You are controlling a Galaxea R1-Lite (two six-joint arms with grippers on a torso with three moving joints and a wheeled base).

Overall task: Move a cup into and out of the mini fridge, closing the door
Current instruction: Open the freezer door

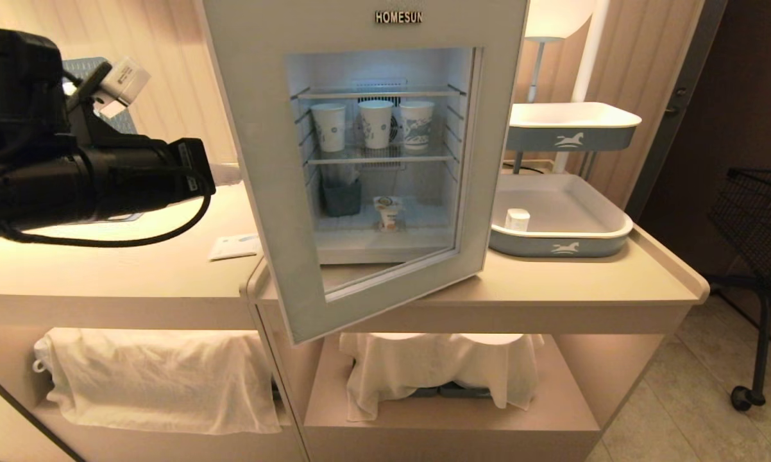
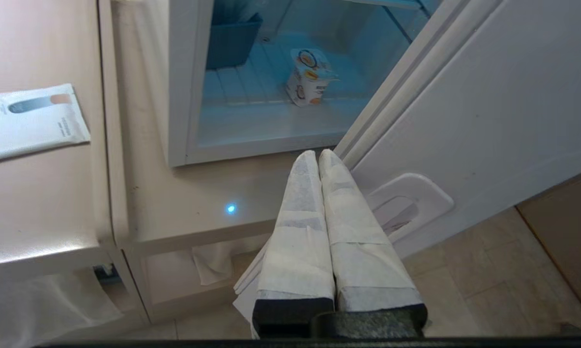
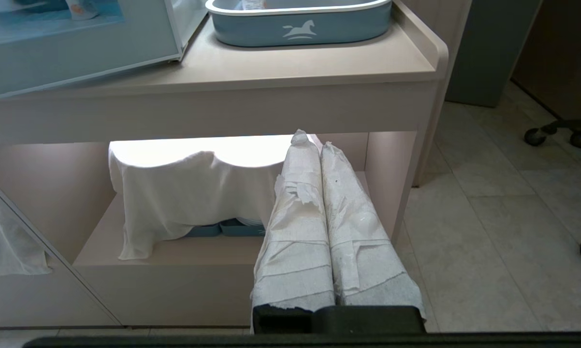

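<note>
Beige countertop point(image 1: 584, 282) carries the mini fridge point(image 2: 177, 96) with its door point(image 1: 263, 160) ajar, cup point(image 2: 311, 77) on the floor inside; left gripper point(image 2: 318, 155), jaws pressed together, should nudge the door's inner face steadily shut.

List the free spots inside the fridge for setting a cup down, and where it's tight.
Bottom floor of the mini fridge: bare patches on both sides of the cup, between it and the dark bin, and between it and the far wall. Crowded: the middle shelf, filled by three paper cups. The top shelf looks empty. The door is ajar.
</note>
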